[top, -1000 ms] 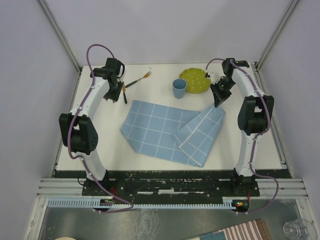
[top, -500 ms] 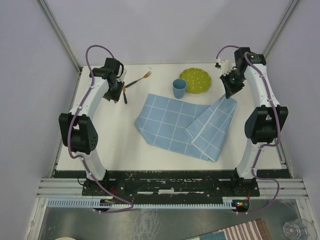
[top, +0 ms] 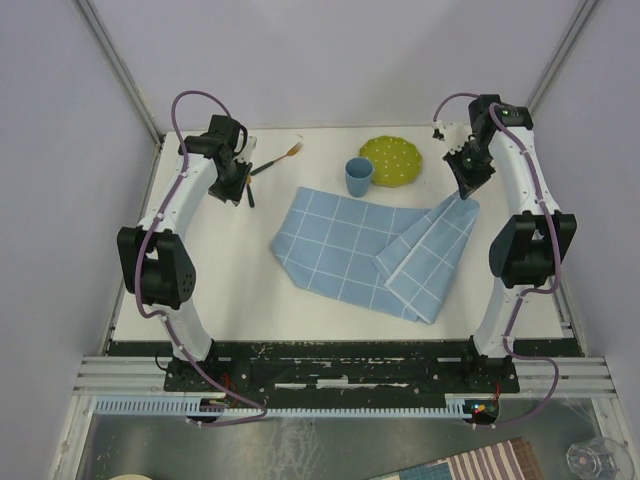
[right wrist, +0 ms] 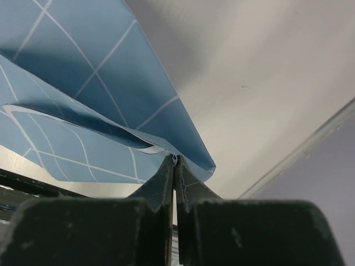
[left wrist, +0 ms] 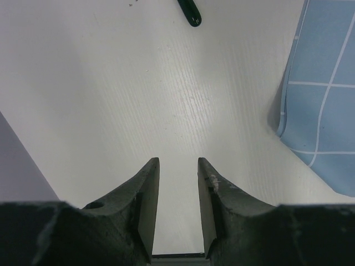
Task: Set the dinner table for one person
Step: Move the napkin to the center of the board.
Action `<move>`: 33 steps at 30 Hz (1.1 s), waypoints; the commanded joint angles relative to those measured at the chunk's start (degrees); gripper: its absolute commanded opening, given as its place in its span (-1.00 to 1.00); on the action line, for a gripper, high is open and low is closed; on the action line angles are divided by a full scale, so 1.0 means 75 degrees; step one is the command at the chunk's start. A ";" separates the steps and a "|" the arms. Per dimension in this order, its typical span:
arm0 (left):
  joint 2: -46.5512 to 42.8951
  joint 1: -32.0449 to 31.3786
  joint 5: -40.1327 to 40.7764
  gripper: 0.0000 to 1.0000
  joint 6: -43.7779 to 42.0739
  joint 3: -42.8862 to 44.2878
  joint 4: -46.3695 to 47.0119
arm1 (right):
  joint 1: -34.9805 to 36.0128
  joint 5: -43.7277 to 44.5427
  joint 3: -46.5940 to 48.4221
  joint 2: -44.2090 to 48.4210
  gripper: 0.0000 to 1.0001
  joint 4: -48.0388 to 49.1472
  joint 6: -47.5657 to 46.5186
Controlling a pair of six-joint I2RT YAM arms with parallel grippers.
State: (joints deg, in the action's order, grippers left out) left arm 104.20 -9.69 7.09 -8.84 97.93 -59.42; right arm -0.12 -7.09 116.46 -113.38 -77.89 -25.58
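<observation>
Near edge of the tabletop: a black base plate (top: 340,368) runs along 6 o'clock in the overhead view.
Tabletop: the large plain white matte rectangular tabletop (top: 225,300) fills the middle of that view and carries everything listed below.
Cloth: a light-blue cloth with a white grid (top: 340,245) lies right of centre, toward 3 o'clock. Its right part is folded over onto itself, and its 1 o'clock corner is lifted off the surface.
Right fingers: the right fingers (right wrist: 173,166) are pressed together on that lifted corner, pinching it. The wrist view shows the fabric hanging from the tips above the white surface.
Left fingers: the left fingers (left wrist: 154,169), at about 10 o'clock, stand spread with nothing between them. They are over bare white surface, with the cloth's edge off to their right in the wrist view.
Utensil: a slim dark-handled utensil (top: 249,192) lies just beside the left fingers.
Cup: a round blue cup (top: 358,177) stands upright just beyond the cloth's far edge, near 12 o'clock.
Plate: a round yellow-green plate with pale dots (top: 391,161) lies at the cup's 2 o'clock, just beside it. Whether they touch, I cannot tell.
Fork: a fork with a dark handle and tan head (top: 277,160) lies at 11 o'clock near the far edge, its head toward 2 o'clock.
</observation>
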 commanded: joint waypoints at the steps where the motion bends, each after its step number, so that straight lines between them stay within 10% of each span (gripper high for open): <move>1: -0.0437 0.0041 -0.0365 -0.18 -0.0395 0.0268 0.0271 | -0.0191 0.1396 0.0159 0.0560 -0.88 -0.0237 -0.0465; 8: -0.0450 0.0036 -0.1152 -0.18 -0.0480 0.0862 0.0176 | -0.0613 0.2542 -0.0278 0.0582 -0.63 -0.0276 -0.0435; 12: -0.0465 0.0043 -0.1373 -0.17 -0.0637 0.1161 0.0164 | -0.0710 0.2948 -0.0491 0.0569 0.10 -0.0348 -0.0205; 23: -0.0607 0.0025 -0.2251 -0.13 -0.0579 0.1631 0.0126 | -0.0306 0.1546 0.0416 0.0047 0.14 -0.1671 0.0715; 33: -0.0780 0.0002 -0.2717 -0.13 -0.0539 0.1019 0.0185 | 0.1149 0.0649 -0.1346 0.0024 0.16 -0.0746 0.0776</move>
State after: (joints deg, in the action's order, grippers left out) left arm 101.49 -9.72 -8.64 -11.20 106.02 -59.53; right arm 5.67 1.83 110.41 -112.84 -86.08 -20.62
